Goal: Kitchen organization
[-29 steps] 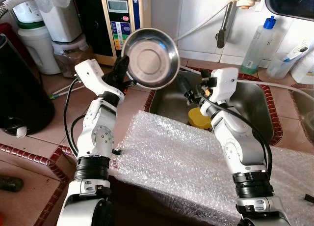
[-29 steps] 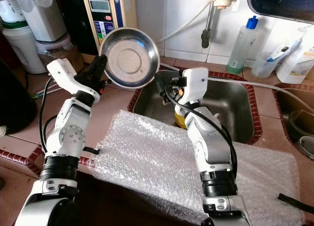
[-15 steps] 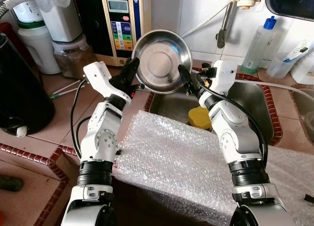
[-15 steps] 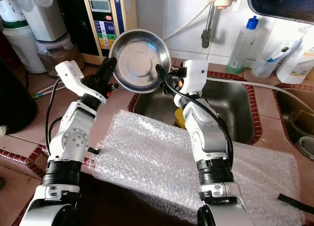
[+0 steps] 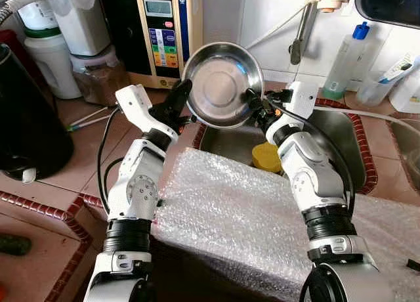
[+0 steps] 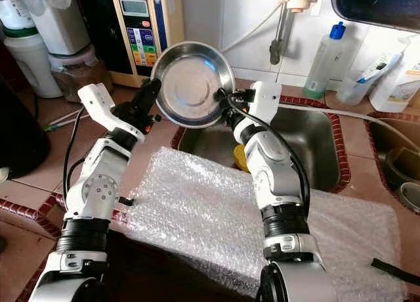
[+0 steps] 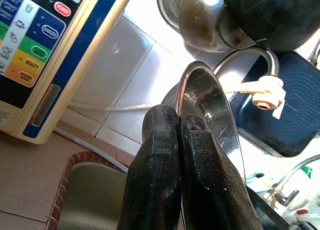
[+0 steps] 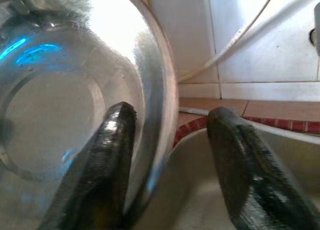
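A round steel bowl is held up on edge above the left rim of the sink, its hollow side facing me. My left gripper is shut on the bowl's left rim. My right gripper is open at the bowl's right rim, with one finger inside the bowl and the other finger outside it. A sheet of bubble wrap lies on the counter below both arms.
A yellow object sits in the sink. A water ioniser stands against the back wall, with white and clear containers to its left. A dark appliance stands at far left. A blue-capped bottle stands behind the sink.
My left gripper carried the bowl to the right, toward the sink. My right gripper closed in on the bowl's right rim, now straddling it.
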`<state>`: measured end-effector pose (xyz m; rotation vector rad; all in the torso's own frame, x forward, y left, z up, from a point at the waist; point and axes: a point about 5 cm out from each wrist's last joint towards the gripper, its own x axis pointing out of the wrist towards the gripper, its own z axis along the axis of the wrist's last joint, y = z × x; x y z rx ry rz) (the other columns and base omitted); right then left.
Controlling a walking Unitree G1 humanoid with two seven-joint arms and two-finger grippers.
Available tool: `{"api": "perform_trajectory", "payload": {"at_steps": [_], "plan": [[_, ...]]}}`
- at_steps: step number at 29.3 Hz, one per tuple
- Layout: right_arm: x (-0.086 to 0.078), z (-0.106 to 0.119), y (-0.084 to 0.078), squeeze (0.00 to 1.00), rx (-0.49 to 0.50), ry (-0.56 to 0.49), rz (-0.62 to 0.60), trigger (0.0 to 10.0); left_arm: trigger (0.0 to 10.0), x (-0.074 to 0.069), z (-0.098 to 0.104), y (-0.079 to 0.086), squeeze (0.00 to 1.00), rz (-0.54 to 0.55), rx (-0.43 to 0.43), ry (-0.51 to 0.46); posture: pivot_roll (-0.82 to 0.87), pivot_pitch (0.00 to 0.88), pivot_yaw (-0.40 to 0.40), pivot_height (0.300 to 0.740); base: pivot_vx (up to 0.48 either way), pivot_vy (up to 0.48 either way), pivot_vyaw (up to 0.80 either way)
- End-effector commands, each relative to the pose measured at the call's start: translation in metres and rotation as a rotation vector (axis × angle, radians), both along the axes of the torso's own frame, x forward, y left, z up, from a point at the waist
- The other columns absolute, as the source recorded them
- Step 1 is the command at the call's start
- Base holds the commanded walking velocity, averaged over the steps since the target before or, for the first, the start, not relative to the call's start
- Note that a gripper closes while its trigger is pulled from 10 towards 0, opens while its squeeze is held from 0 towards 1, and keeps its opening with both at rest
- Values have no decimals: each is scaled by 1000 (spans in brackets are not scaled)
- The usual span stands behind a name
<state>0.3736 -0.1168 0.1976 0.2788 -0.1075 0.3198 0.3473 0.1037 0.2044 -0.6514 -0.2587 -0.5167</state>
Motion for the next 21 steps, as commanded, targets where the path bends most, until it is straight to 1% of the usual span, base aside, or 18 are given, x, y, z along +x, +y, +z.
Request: {"api": "perform_trajectory", "payload": {"at_steps": [1,6,21], "plan": [[3,3,1,0,22,7,17,0,0,-3,6,-4,0,-33,-3,-31,9,0,20,740,0,0,0],[2,0,2,0,60,27,41,0,0,-5,6,-6,0,-60,-5,-35,12,0,20,740,0,0,0],[3,2,-5,0,103,28,27,0,0,-4,1,-3,0,-42,15,-11,10,0,22,740,0,0,0]]}}
